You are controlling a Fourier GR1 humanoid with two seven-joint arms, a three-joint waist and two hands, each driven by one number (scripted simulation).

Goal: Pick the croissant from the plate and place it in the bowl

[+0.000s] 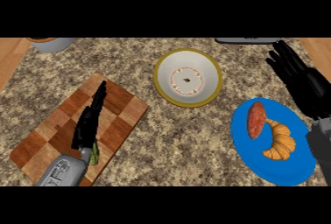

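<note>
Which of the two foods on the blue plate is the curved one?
The golden croissant, bent like a crescent; the reddish sweet potato beside it is straight.

Speckled granite-looking tabletop (168, 131), checkered wooden cutting board (61, 131), smooth matt blue plate (275, 173), flaky-looking golden croissant (282, 142).

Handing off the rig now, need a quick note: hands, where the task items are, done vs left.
Left hand: open, fingers straight, lying over the wooden cutting board at the left; a green item shows under it, holds nothing.
Right hand: open, fingers straight, at the right edge just beyond the blue plate; holds nothing.
Croissant: still on the blue plate, beside a reddish oblong food item.
Bowl: yellow-rimmed, centre back of the counter, no croissant in it.
Done: nothing yet.
Left: grasp the croissant, probably with the right hand, carry it to the bowl, release.
</note>
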